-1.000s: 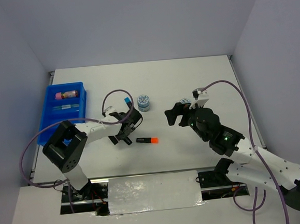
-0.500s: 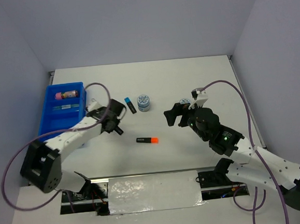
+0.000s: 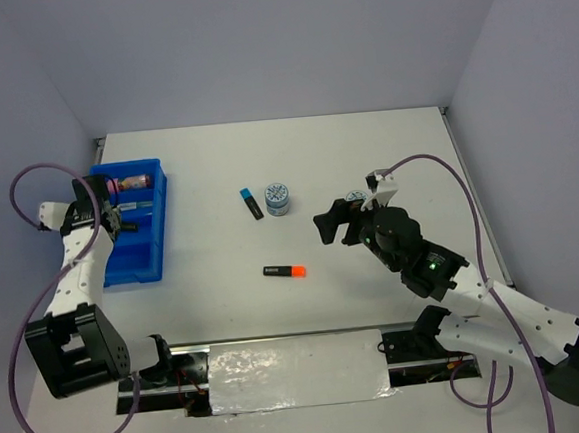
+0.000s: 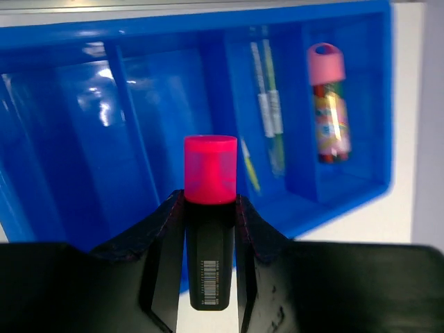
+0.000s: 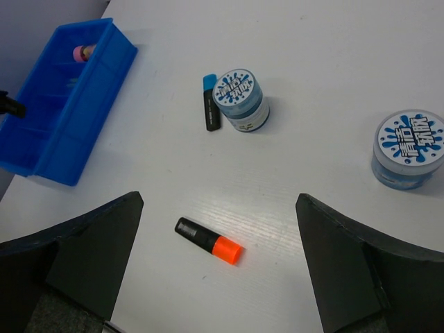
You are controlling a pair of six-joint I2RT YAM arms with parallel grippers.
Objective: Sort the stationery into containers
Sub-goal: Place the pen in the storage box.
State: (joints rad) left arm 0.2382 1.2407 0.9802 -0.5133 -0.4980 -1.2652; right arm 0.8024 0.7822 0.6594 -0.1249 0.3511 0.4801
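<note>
At the left edge of the white surface (image 3: 365, 150), the left hand (image 4: 208, 202) grips a black highlighter with a pink cap (image 4: 209, 170) above the bright blue compartmented plastic tray (image 4: 62, 139), its long axis parallel to the dividers, its cap roughly over the bare compartment beside the thin pens (image 4: 267, 104).

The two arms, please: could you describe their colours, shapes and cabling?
Both the left arm and right arm have white links with bulky black joint housings and a looping purple cable. Their fingers are matte black wedges. A green light glows on the right arm.
</note>
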